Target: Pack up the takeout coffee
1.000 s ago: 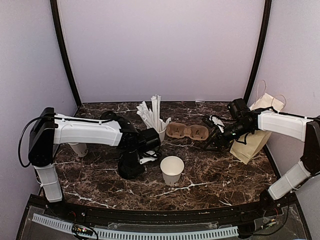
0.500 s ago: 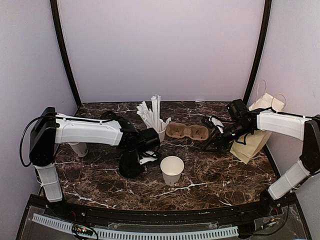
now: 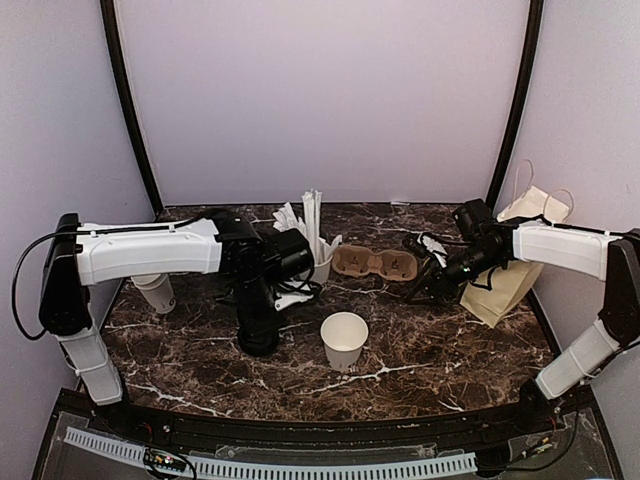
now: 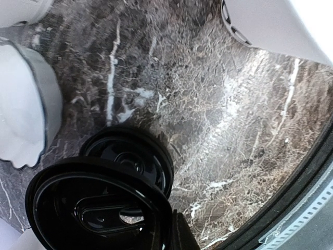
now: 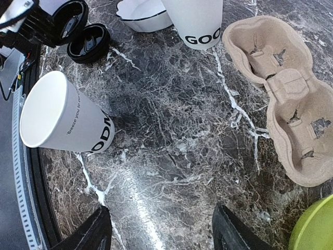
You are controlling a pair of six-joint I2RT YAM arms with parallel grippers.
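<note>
The nearer cup (image 5: 62,120) was tall white paper with black lettering down its side. Its mouth was open and it carried no lid. It stood upright on the surface (image 3: 420,340) at the middle front, well apart from the carrier (image 3: 375,263) behind it. The second cup (image 3: 157,293) stood at the far left, its top hidden under the left arm.

The left pincer (image 3: 256,315) pointed down, left of the nearer cup, and was clamped on a round black lid (image 4: 99,211). The wrist view showed only one finger. A second lid (image 4: 136,156) lay flat on the surface below the held one and partly covered by it, with a scalloped bowl (image 4: 21,120) just beside. The right pincer (image 5: 162,219) hung spread wide with nothing between its fingers, between the carrier and the bag (image 3: 505,280).

Against half a second before, the left arm had risen. Its long white link lay higher and more level, and its wrist sat closer to the straw cup (image 3: 318,262). More of the second cup showed beneath the arm. The pincer looked drawn up from the second lid, a thinner black column. Both cups, the carrier, the bag and the right arm had kept their places.
</note>
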